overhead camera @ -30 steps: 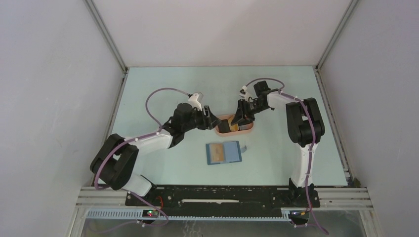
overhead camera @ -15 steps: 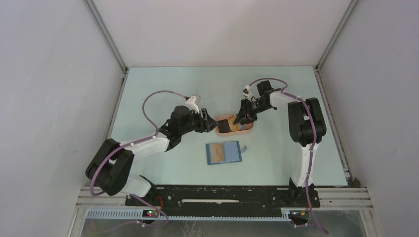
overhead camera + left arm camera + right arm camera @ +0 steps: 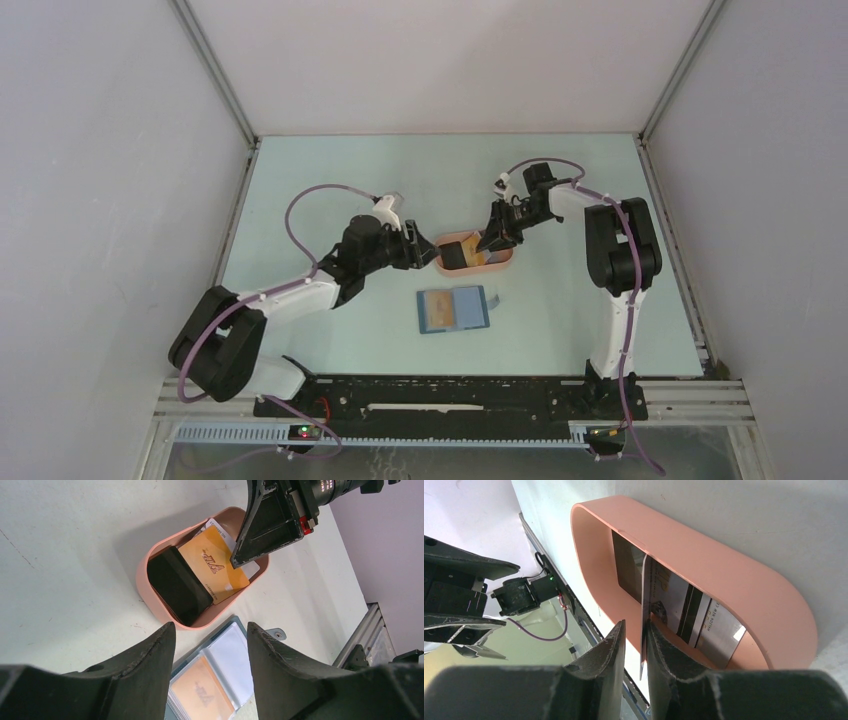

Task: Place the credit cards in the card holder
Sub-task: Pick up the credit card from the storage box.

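Observation:
The salmon-pink tray (image 3: 506, 262) holds the credit cards: a black card (image 3: 177, 586), an orange card (image 3: 215, 570) and a pale card (image 3: 219, 526) under it. My right gripper (image 3: 634, 630) reaches into the tray's right part. Its jaws are narrow, with a card (image 3: 643, 605) standing edge-on between them. The card rests against one finger and a gap shows to the other. A pale striped card (image 3: 704, 615) lies behind. My left gripper (image 3: 210, 627) hovers open and empty just left of the tray. The blue card holder (image 3: 452, 309) lies open, an orange card (image 3: 200, 692) in one sleeve.
The right gripper (image 3: 265, 525) comes into the tray (image 3: 145, 580) from the far side in the left wrist view. The holder's snap tab (image 3: 274, 633) sticks out to its right. The arms' base rail (image 3: 450, 395) runs along the near edge.
The right jaws have narrowed around the card's edge. The left arm has drawn back slightly to the left, its jaws unchanged.

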`<action>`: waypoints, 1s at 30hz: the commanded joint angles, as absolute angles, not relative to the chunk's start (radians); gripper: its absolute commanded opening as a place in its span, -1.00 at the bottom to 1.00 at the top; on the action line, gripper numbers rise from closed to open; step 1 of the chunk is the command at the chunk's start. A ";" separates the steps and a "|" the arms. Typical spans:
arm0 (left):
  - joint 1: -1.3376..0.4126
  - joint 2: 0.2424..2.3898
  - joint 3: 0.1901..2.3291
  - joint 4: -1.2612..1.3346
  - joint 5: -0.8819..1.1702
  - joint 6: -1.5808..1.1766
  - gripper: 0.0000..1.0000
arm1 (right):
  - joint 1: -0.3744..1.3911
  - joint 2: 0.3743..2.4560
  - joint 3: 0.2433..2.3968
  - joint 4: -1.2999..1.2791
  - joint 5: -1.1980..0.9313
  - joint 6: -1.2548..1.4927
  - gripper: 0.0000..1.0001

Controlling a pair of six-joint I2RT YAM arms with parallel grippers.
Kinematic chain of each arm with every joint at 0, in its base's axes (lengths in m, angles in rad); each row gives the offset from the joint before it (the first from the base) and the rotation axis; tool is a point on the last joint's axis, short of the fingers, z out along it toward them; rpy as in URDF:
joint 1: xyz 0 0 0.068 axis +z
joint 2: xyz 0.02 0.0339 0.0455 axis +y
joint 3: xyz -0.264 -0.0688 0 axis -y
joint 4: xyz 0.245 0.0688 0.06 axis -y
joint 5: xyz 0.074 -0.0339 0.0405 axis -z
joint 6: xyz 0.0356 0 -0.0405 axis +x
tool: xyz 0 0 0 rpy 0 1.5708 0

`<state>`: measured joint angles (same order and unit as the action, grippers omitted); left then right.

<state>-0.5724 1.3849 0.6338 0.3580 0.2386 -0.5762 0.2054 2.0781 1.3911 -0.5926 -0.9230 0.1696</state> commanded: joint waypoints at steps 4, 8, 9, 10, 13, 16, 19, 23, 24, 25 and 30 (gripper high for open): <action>-0.564 1.348 0.605 0.374 0.228 -0.559 0.19 | 0.191 2.028 1.430 -0.610 -0.941 0.153 -0.43; -0.564 1.344 0.602 0.374 0.227 -0.560 0.19 | 0.187 2.027 1.430 -0.612 -0.940 0.152 -0.43; -0.563 1.342 0.601 0.374 0.228 -0.560 0.19 | 0.186 2.026 1.430 -0.615 -0.940 0.151 -0.44; -0.563 1.340 0.601 0.374 0.227 -0.560 0.19 | 0.184 2.026 1.430 -0.616 -0.940 0.150 -0.46; -0.563 1.333 0.598 0.374 0.228 -0.561 0.20 | 0.180 2.025 1.430 -0.619 -0.940 0.148 -0.49; -0.561 1.327 0.596 0.374 0.227 -0.562 0.20 | 0.175 2.023 1.430 -0.623 -0.939 0.147 -0.52; -0.561 1.321 0.594 0.374 0.229 -0.563 0.19 | 0.171 2.020 1.429 -0.625 -0.939 0.145 -0.54; -0.561 1.315 0.591 0.373 0.228 -0.564 0.19 | 0.169 2.019 1.428 -0.630 -0.938 0.143 -0.55; -0.560 1.312 0.590 0.372 0.229 -0.564 0.19 | 0.169 2.019 1.428 -0.631 -0.937 0.143 -0.57; -0.560 1.310 0.589 0.371 0.228 -0.563 0.19 | 0.169 2.019 1.428 -0.632 -0.937 0.143 -0.58; -0.560 1.297 0.583 0.368 0.226 -0.563 0.19 | 0.164 2.011 1.428 -0.636 -0.924 0.139 -0.68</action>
<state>-0.5659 1.3384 0.6037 0.3523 0.2386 -0.5762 0.1749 2.0777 1.3964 -0.6209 -0.9218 0.1589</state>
